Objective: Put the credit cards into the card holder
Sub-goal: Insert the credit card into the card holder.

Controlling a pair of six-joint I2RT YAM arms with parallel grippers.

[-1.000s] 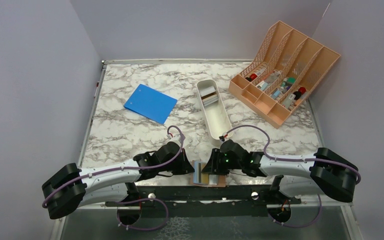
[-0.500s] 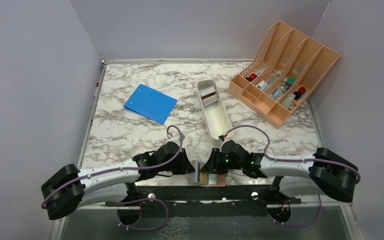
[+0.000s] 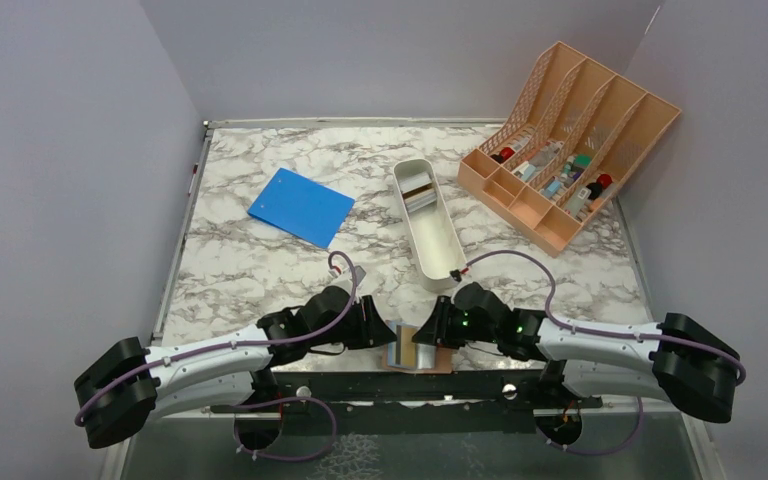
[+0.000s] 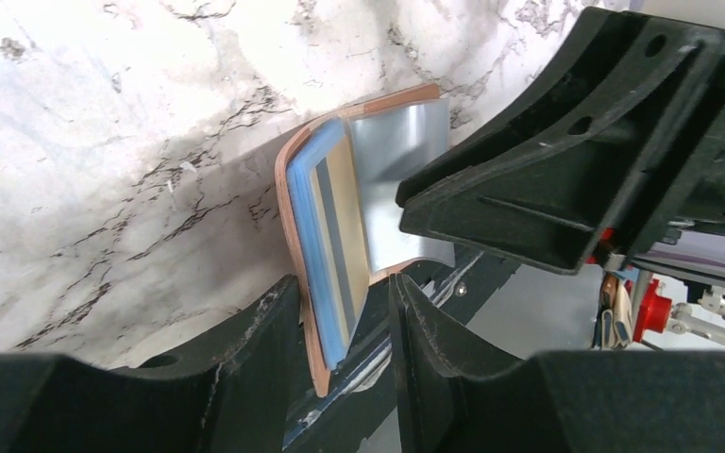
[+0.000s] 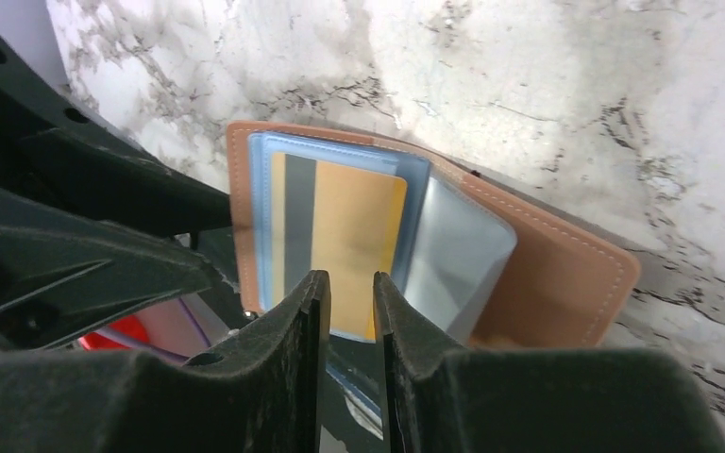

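At the near edge of the worktop [image 3: 260,270] the open card holder [image 3: 410,355] is partly hidden from above between my tools. The left tool [image 4: 343,288] stands apart around one flap's edge; the right tool [image 5: 349,281] is narrow over the sleeves [image 5: 264,217], grip unclear. A gold credit card [image 5: 354,226] sits sleeved, partly covered.
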